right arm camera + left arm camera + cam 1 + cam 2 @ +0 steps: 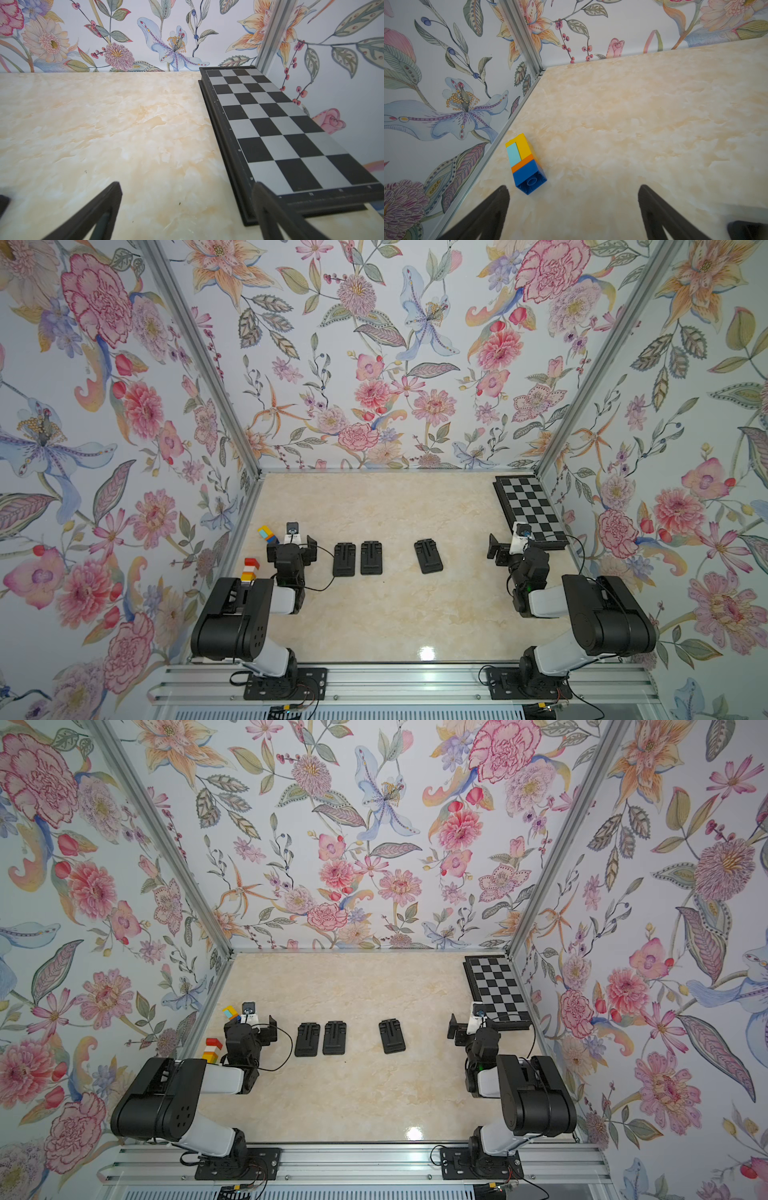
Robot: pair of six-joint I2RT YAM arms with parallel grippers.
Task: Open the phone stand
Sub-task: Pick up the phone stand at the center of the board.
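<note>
My left hand (573, 187) and right hand (187, 184) gape apart, empty. Between them on the cream marbled desk (395, 614) lie three flat black plastic phone stands (371, 558), seemingly folded; I should pin one's base, then lift its flap.

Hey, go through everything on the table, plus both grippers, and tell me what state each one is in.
Left phone stand: folded flat, closed.
Middle phone stand: folded flat, closed.
Right phone stand: folded flat, closed, slightly askew.
Chessboard: looks folded in half, lying flat.
Blue-and-yellow block stack: on its side.
Red-topped block stack: on its side.
Left gripper: open, empty.
Right gripper: open, empty.
</note>
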